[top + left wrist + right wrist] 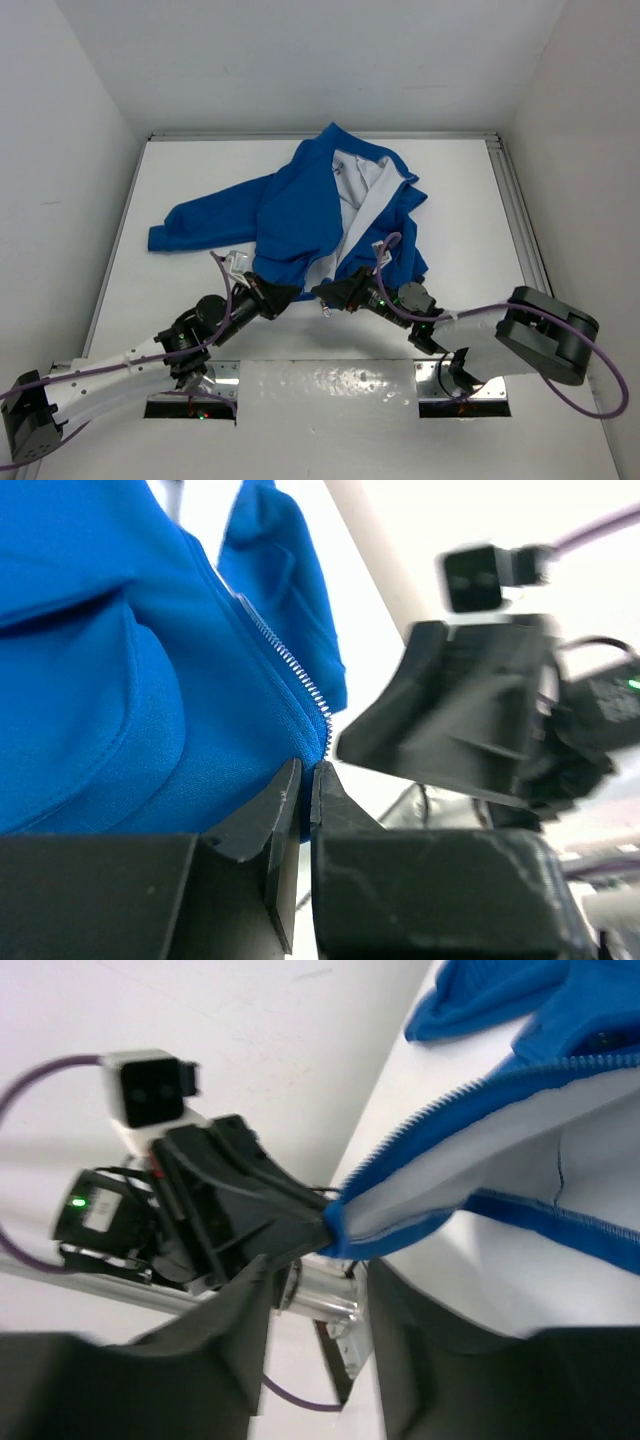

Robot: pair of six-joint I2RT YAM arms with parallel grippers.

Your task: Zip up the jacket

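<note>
The blue jacket [300, 210] lies open on the white table, its white lining [365, 195] showing. My left gripper [278, 296] is shut on the bottom corner of the jacket's left front panel. In the left wrist view the blue fabric [100, 680] sits between the closed jaws of the left gripper [305, 780], with the zipper teeth [290, 665] running up from them. My right gripper [328, 293] is open just right of that corner. In the right wrist view it [315, 1310] stands wide apart below the held corner [350, 1225]. A small zipper pull is visible near the gripper tips.
One sleeve [200, 225] lies out toward the table's left side. A metal rail [515, 210] runs along the right edge. White walls enclose the table on three sides. Purple cables [225, 275] loop over both arms.
</note>
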